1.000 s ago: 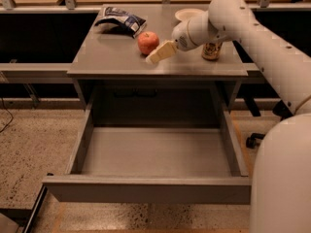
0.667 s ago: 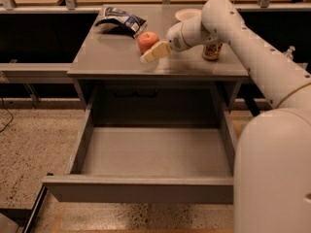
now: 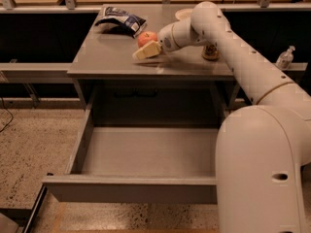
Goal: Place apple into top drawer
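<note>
The red-orange apple sits on the grey table top, near its middle and toward the back. My gripper reaches in from the right at table height, directly in front of the apple and against it, hiding its lower edge. The top drawer is pulled out wide open below the table, and its grey floor is bare. My arm runs from the lower right up over the drawer's right side and hides that side.
A dark blue snack bag lies at the table's back left. A gold soda can stands behind my arm at the right. A pale dish is at the back. A clear bottle stands on the right shelf.
My gripper has moved left along the table top, from beside the apple's right to directly in front of it. The apple has stayed in place. The drawer stays open.
</note>
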`<state>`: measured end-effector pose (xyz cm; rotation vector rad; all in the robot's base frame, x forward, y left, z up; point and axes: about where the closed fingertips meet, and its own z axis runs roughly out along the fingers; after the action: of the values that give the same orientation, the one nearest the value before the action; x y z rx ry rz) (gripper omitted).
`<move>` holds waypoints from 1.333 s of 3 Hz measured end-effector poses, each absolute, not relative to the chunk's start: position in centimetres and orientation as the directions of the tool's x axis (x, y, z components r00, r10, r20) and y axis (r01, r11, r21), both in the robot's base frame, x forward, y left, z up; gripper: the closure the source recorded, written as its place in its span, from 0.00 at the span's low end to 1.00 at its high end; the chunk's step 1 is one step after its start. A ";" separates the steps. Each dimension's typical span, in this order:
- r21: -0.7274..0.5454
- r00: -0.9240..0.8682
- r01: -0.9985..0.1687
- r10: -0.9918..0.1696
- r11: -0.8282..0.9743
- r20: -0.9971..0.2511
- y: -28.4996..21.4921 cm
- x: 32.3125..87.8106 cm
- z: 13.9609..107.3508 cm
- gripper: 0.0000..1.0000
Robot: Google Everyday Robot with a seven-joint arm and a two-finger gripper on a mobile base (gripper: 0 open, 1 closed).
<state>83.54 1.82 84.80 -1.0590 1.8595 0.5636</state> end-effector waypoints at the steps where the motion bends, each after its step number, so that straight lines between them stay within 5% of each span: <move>1: -0.051 -0.214 -0.856 -0.441 0.515 -0.872 3.1 83.6 85.2 0.41; 3: -0.131 -0.135 -0.882 -0.508 0.453 -0.851 4.1 80.4 87.9 0.87; 4: -0.154 -0.096 -0.912 -0.561 0.381 -0.822 3.2 75.8 88.8 1.00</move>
<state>75.83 3.18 88.76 -1.2917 1.7759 0.5098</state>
